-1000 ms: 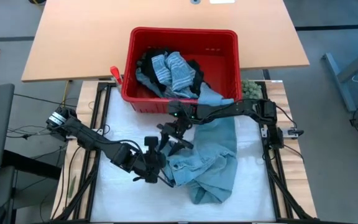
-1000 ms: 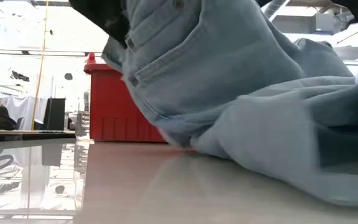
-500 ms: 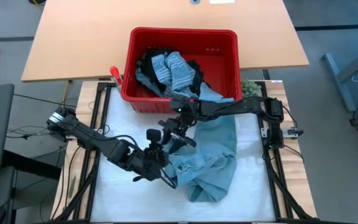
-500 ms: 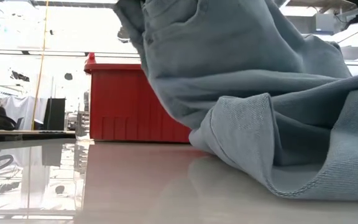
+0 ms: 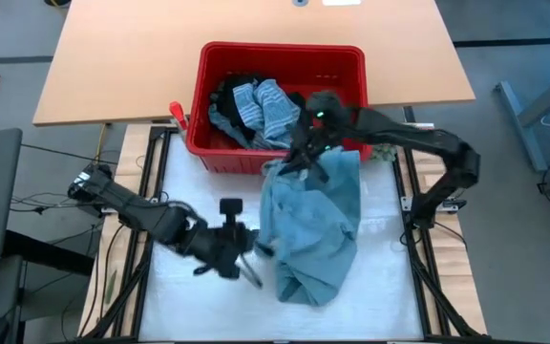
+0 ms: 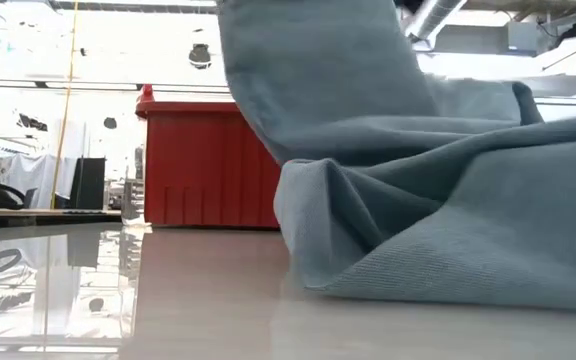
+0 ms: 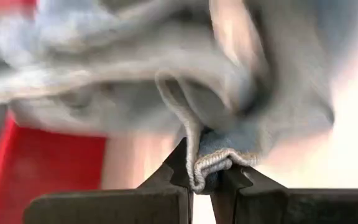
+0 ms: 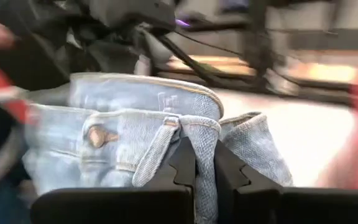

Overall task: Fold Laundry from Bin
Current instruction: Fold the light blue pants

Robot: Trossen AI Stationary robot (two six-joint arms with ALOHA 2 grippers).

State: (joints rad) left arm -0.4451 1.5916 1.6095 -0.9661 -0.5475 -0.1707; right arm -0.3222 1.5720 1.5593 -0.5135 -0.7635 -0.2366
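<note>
Both grippers, left (image 7: pixel 202 177) and right (image 8: pixel 205 163), pinch pale denim garment (image 5: pixel 313 225); no writing legible, views blurred.

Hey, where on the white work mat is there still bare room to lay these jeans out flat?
Bare white mat lies between the jeans and the right rail, and along the near edge below the left gripper. Crowded: the middle, where both the left and right gripper pinch the jeans, up to the red bin.

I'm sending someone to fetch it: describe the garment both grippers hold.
Start at the red bin. Just in front of it, a light blue denim garment drapes onto the white table. Unlike the striped and black laundry inside the bin, it has a buttoned waistband.
</note>
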